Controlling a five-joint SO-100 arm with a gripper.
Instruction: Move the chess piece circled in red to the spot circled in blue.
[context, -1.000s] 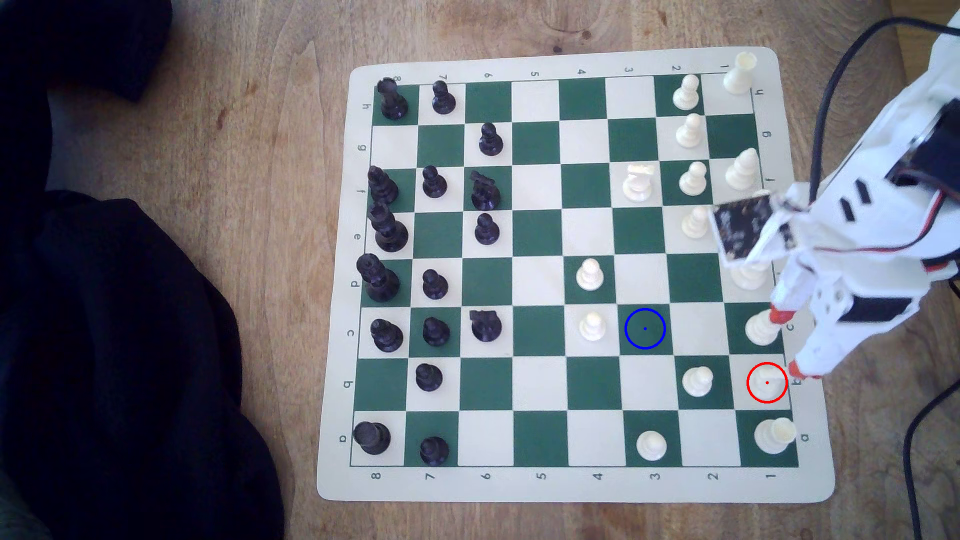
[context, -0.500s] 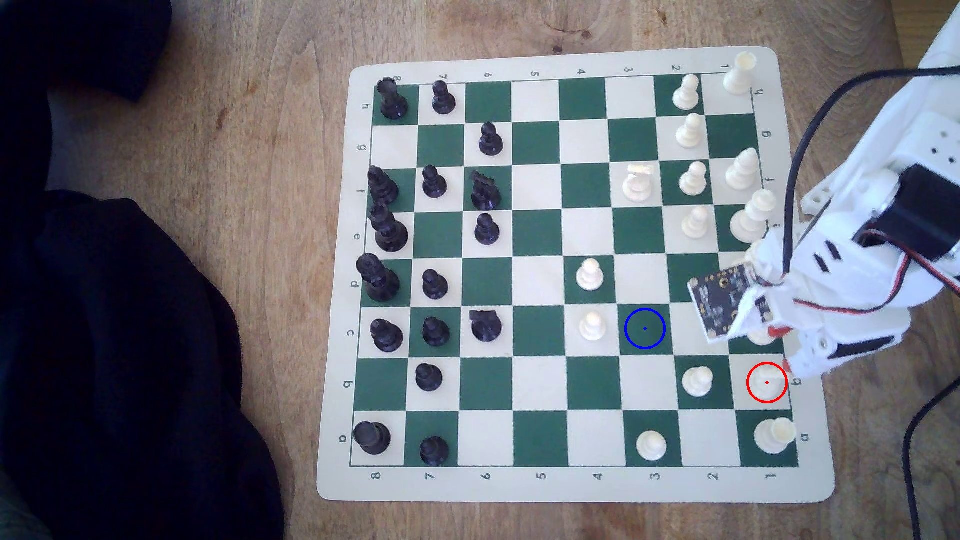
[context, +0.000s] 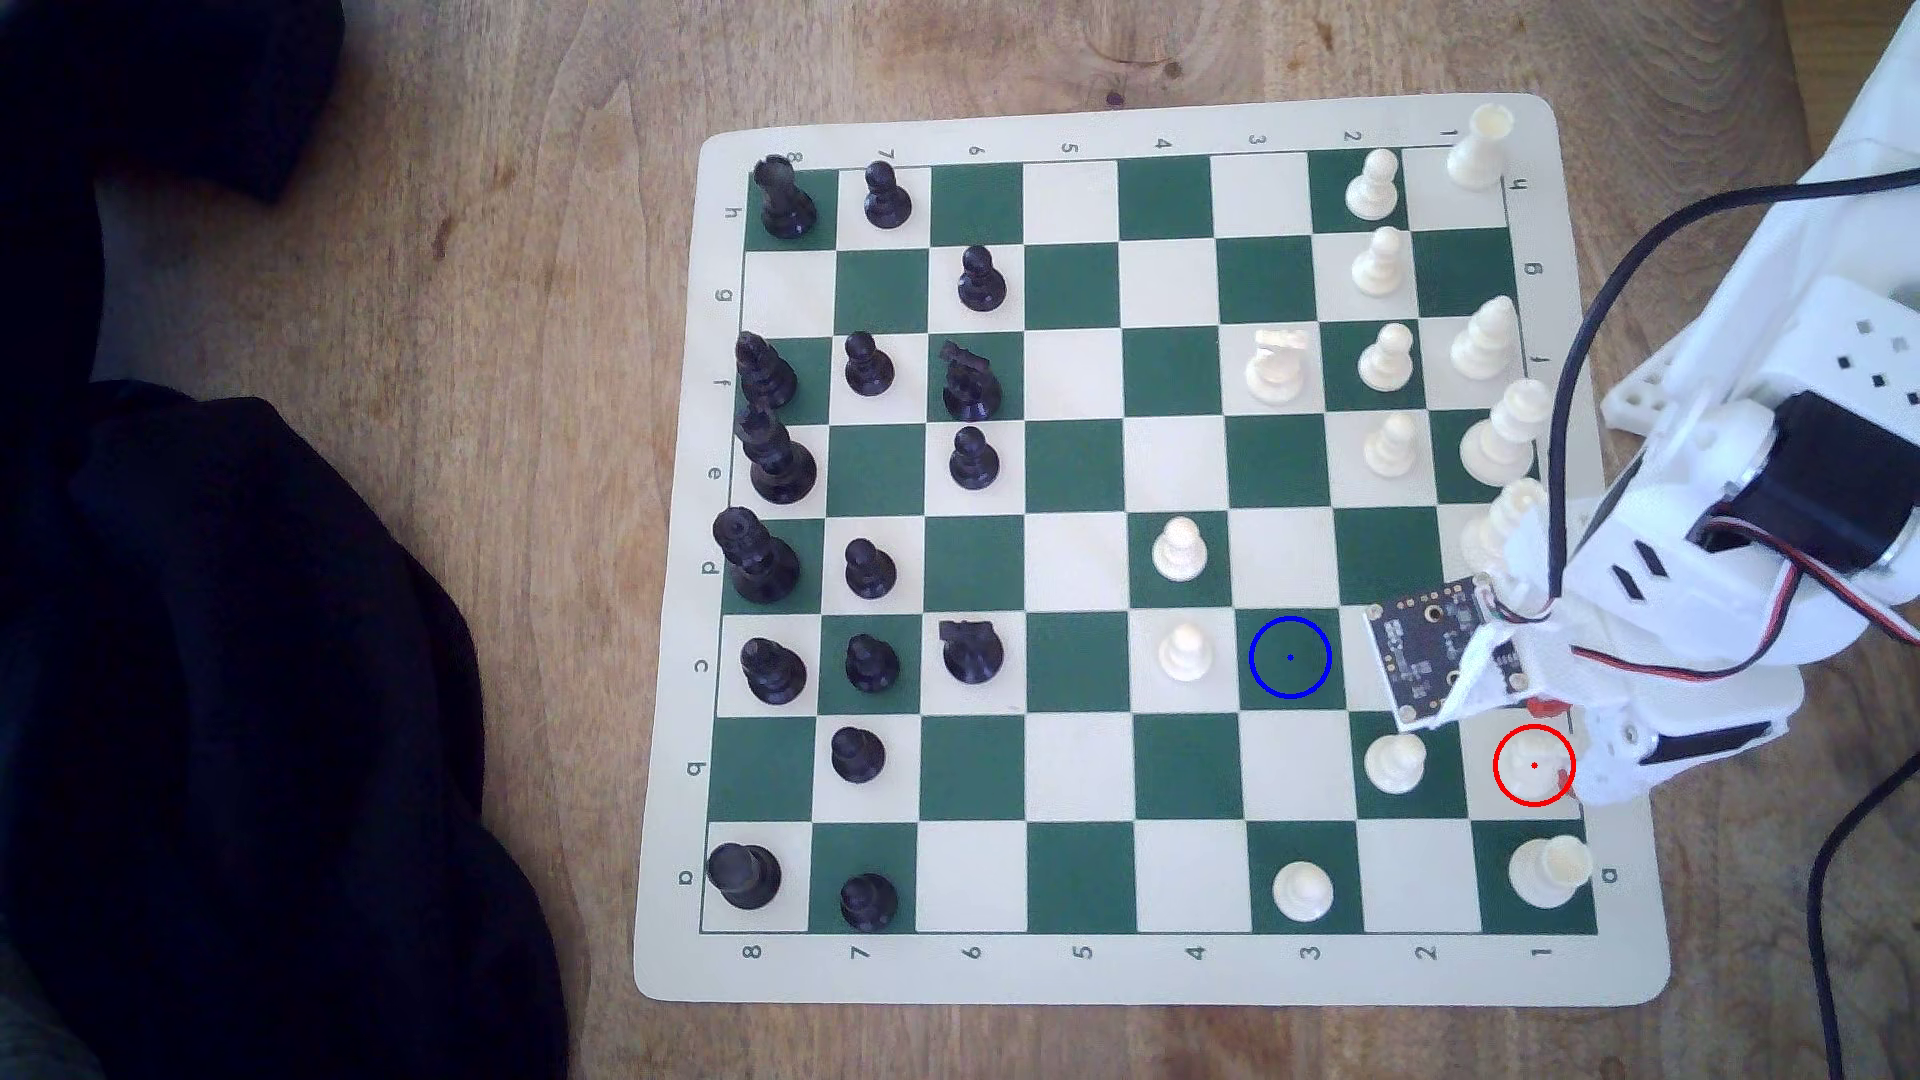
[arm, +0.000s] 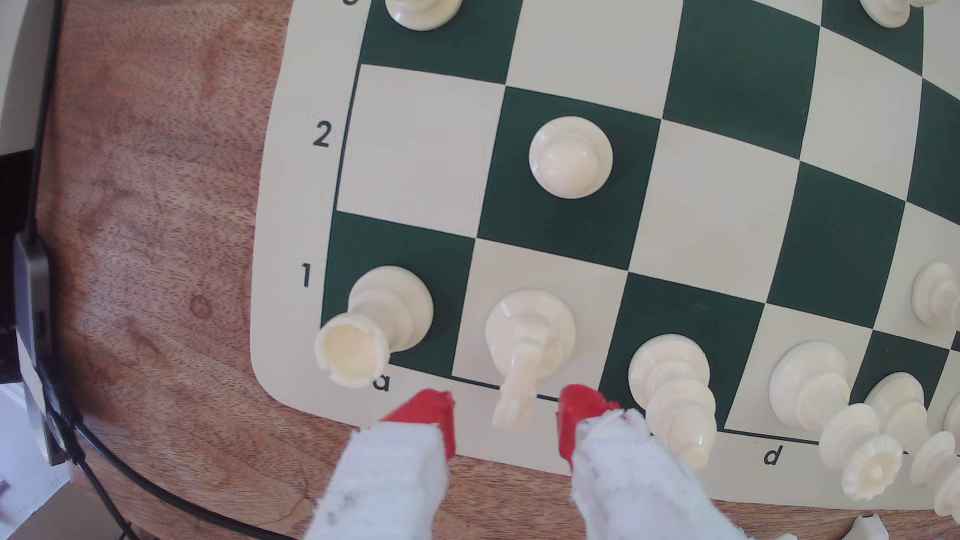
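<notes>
Straddling the knight right now: the end effector is sitting spread, one red tip on each side of the horse head, gap showing on both sides, nothing pinched. In the exterior view the end effector is hanging over the board's right edge, with the tips flanking the red-ringed pale square.

Status: pre-grasp, I'm judging. Knight is standing upright on its start square, inside the red ring, untouched as far as I can tell. Not lifted, not moved.

Neighbours are sitting tight around it. Rook is standing just beside it on the corner square, and a bishop is standing just beside it on the other side, near one red tip. Pawn is standing one square ahead on dark green.

Target, the dark green square with the blue ring and dot, is lying open, well apart from the knight toward the exterior view's left. A pawn is standing on the square next to it, further left.

Remaining, as I'm reading it: closing on the knight, lifting it over the pawn, carrying it to the blue ring, setting it down upright, releasing. Essentially the whole transfer is outstanding; only the approach is looking done. Board is lying flat on the wooden counter.
</notes>
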